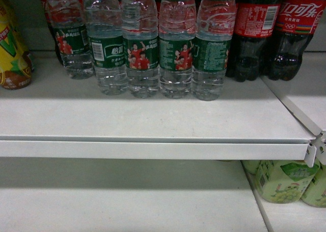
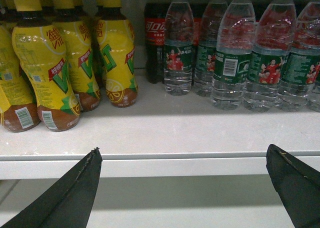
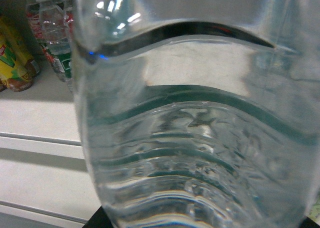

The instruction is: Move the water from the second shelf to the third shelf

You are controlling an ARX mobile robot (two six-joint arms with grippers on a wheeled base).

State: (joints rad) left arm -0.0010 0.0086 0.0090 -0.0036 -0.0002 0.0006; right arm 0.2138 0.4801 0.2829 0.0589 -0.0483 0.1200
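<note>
Water bottle (image 3: 200, 138), clear and ribbed, pressed so close to the right wrist camera as to fill nearly that whole view, out in front of the white shelf (image 1: 153, 149) and about level with its front lip. Not visible in the head view. Probably carried by the right gripper, with dark finger parts in sight there on either side of the bottle's base; grip impossible to confirm.

Left gripper (image 2: 182, 149) spread wide apart, holding nothing, hovering just in front of the white shelf's lip.

On the white shelf: row of water bottles (image 1: 175, 53) with green labels standing upright at the middle, cola bottles (image 1: 254, 38) at its right end, yellow tea bottles (image 2: 60, 72) at its left end. Beneath the white shelf: lower board (image 1: 127, 206), bare across most of its width, with pale green bottles (image 1: 280, 181) under the right end.

Judged as the carrying step, with the lower board as the likely target.

To do it well: keep the bottle upright, bring it down clear of the white shelf's lip, then ease inward beneath it. Aim for the bare stretch, well away from the pale green bottles. Set the base flat before releasing. Keep the empty left gripper out of the path.
</note>
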